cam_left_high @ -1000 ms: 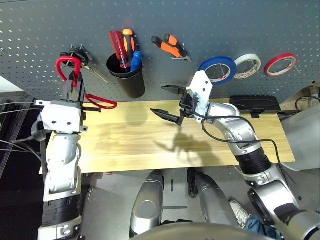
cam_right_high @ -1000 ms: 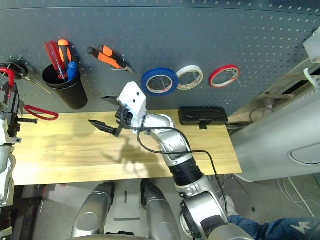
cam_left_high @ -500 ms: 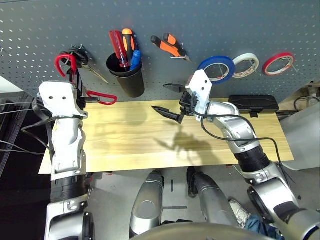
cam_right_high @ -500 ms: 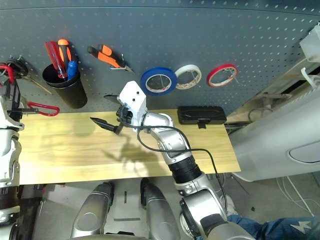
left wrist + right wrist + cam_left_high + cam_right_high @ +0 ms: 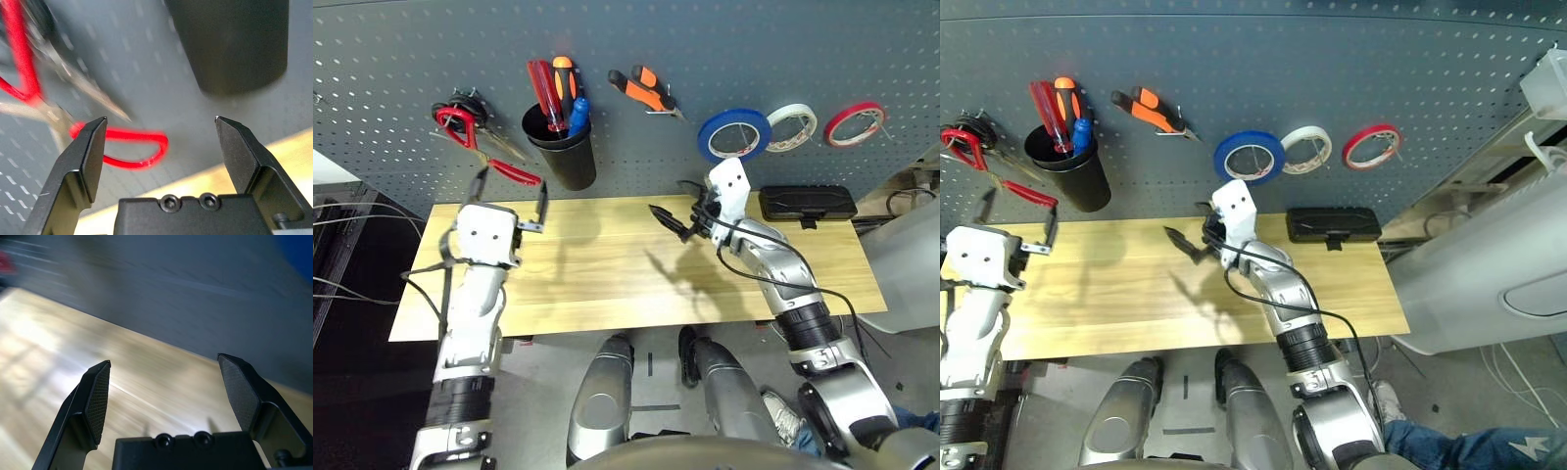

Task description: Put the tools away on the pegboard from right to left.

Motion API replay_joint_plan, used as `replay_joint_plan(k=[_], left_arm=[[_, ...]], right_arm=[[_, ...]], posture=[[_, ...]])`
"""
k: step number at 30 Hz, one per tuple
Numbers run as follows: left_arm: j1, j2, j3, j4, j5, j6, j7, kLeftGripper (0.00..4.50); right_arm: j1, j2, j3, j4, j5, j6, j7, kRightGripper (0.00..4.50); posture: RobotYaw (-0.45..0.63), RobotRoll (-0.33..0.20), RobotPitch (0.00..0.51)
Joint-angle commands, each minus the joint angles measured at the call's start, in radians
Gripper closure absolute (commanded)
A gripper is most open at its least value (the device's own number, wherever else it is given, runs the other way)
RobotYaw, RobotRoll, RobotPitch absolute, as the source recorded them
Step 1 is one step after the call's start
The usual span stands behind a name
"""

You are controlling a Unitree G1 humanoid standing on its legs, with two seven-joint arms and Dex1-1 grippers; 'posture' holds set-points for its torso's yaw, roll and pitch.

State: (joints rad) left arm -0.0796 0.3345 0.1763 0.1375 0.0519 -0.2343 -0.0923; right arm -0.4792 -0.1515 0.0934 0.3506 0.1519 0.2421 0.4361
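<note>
Behind the wooden tabletop point(image 5: 607, 274) stands the pegboard point(image 5: 724, 49), and every tool is found on it: blue tape roll point(image 5: 734, 135) on its hook at the right, pliers point(image 5: 646, 90) next, blue-handled screwdriver point(image 5: 578, 113) in the black cup point(image 5: 560, 152), red-handled scissors point(image 5: 480, 147) hanging at the far left. No tool lies on the tabletop. Left claw point(image 5: 512, 199) hangs just below the scissors, fingers apart and empty; right claw point(image 5: 677, 208) is likewise spread and empty above the tabletop. Judgement: storage appears complete; only withdrawal of the arms seems outstanding.
</note>
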Motion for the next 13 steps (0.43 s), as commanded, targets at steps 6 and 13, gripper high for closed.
replay_joint_plan(k=[6, 13], left_arm=[[-0.046, -0.052, -0.027, 0.224, -0.03, 0.184, -0.026, 0.01], [-0.099, -0.079, -0.025, 0.301, -0.026, 0.188, 0.024, 0.01]], right_arm=[[-0.054, -0.041, -0.168, 0.258, -0.012, -0.003, -0.195, 0.0], [-0.08, -0.118, -0.221, 0.393, -0.006, -0.048, -0.167, 0.0]], posture=[[0.1, 0.0, 0.256], [0.06, 0.0, 0.259]])
